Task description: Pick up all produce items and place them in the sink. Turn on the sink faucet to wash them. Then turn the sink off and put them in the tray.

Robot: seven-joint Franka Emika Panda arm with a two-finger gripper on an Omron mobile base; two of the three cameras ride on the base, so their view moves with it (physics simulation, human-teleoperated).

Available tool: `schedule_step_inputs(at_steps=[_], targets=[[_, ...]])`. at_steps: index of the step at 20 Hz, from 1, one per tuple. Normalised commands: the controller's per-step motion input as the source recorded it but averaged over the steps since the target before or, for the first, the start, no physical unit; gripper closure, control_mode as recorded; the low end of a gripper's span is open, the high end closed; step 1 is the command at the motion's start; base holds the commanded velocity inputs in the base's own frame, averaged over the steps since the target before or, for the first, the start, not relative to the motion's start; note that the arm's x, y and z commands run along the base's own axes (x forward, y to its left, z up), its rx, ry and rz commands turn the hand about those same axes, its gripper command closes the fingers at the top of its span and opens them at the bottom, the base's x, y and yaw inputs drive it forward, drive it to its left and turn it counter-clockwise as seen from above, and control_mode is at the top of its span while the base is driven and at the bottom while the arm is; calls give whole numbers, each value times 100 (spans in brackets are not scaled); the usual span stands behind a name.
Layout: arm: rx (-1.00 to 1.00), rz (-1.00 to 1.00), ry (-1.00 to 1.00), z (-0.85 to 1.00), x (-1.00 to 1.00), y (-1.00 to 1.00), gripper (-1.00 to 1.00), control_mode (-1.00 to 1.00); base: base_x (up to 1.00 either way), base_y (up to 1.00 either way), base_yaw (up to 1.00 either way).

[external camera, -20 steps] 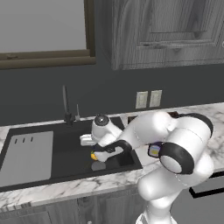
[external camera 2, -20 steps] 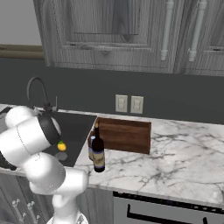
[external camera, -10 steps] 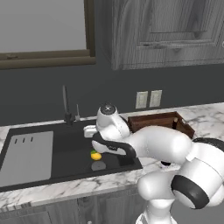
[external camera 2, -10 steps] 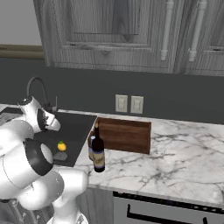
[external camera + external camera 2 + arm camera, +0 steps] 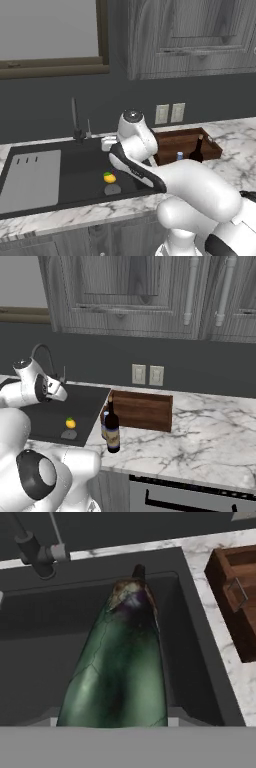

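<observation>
My gripper [image 5: 112,721] is shut on the dark green oval produce item [image 5: 122,667], which points along the hand over the dark sink [image 5: 60,637]. The gripper [image 5: 107,144] hangs above the back right of the basin, near the faucet [image 5: 75,119]. A yellow lemon-like fruit [image 5: 109,177] lies on the sink floor beside the round drain [image 5: 112,189]. The same fruit [image 5: 70,423] lies left of the bottle. The brown wooden tray [image 5: 183,143] stands on the counter right of the sink.
A dark wine bottle [image 5: 197,152] and a small blue-capped bottle [image 5: 179,156] stand in front of the tray. The lighter drainboard panel [image 5: 30,177] covers the sink's left part. Marble counter [image 5: 200,441] stretches to the right. The faucet's lever [image 5: 56,549] sits by its base.
The hand has risen from low beside the lemon and drawn back toward the faucet side of the sink, with the green item still in it. The lemon has not moved.
</observation>
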Motion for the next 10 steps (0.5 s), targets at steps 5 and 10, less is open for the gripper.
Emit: schedule_step_inputs(at_steps=[5,10], targets=[[0,-6,-2,30,-27,-31,100,-100,0,0,0],[0,-10,-1,24,-22,-36,100,-100,0,0,0]])
